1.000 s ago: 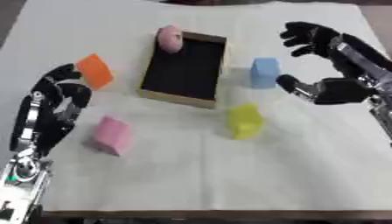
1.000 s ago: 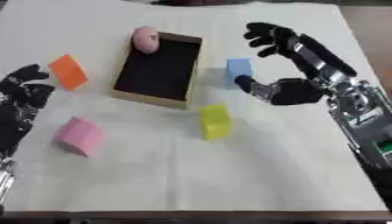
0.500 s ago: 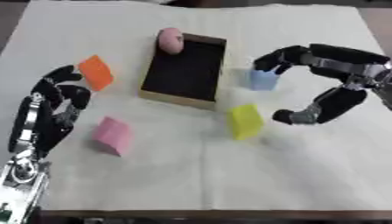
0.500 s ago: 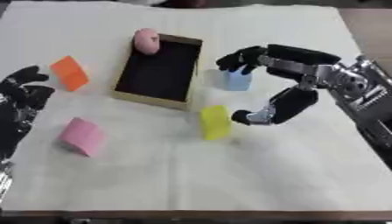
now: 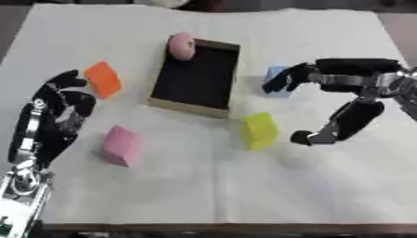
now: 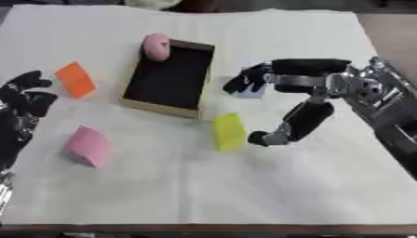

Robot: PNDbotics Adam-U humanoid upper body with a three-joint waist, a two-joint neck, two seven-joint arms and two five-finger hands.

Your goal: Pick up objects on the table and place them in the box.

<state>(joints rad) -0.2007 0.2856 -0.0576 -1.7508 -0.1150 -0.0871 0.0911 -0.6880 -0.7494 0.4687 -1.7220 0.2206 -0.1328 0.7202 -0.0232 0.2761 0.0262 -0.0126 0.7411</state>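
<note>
The box (image 5: 198, 78) is lying open on the white tablecloth (image 5: 211, 186), a pink rounded object (image 5: 181, 46) perching on its far rim. The right hand (image 5: 338, 81) is spreading wide, fingers over the blue block (image 5: 275, 87), thumb reaching near the yellow block (image 5: 261, 130). The left hand (image 5: 55, 107) is resting relaxed to the left of the orange block (image 5: 104, 79) and pink block (image 5: 120, 145).

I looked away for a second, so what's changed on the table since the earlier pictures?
The right hand swung down and leftward: its fingers now reach over the blue block, its thumb hangs beside the yellow block. Nothing is lifted. The blocks, the box and the left hand stayed put.
</note>
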